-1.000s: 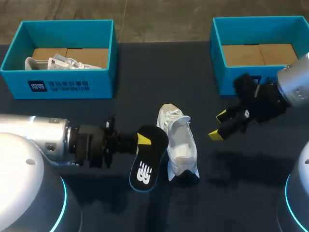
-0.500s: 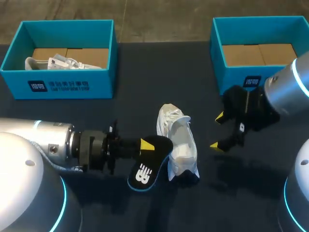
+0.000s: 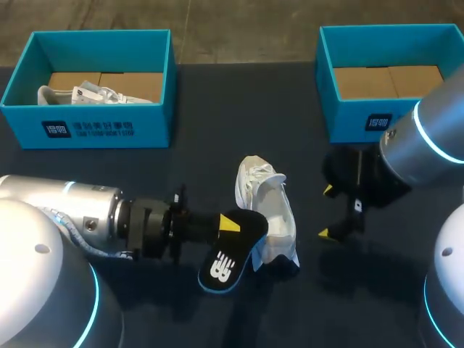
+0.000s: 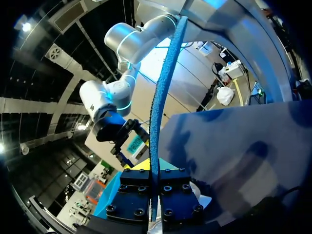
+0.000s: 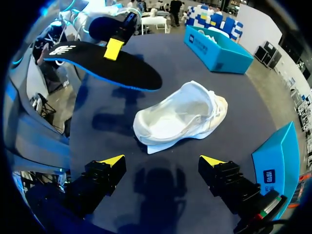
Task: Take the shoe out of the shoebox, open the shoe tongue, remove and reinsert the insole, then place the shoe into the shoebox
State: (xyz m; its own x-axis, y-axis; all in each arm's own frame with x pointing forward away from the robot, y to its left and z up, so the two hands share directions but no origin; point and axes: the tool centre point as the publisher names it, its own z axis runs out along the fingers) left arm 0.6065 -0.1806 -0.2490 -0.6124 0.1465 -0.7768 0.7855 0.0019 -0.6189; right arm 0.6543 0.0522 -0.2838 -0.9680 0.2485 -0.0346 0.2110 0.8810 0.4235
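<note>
1. The white shoe (image 3: pixel 272 210) is lying out on the table (image 3: pixel 217 145) with its opening facing up, so the take-out part looks done.
2. The insole (image 3: pixel 230 255) is out of it, clamped by its edge in the left gripper (image 3: pixel 228 225) and held just beside the shoe's left side.
3. The right gripper (image 3: pixel 326 212) is parked off the shoe's right side, fingers spread wide with nothing in them.
4. Reinserting looks like the step in hand.
5. Next, the insole probably needs to be lined up with the shoe's opening and slid in, with the shoe steadied by the right gripper.
6. A blue shoebox (image 3: pixel 355 119) is set well beyond the shoe.
</note>
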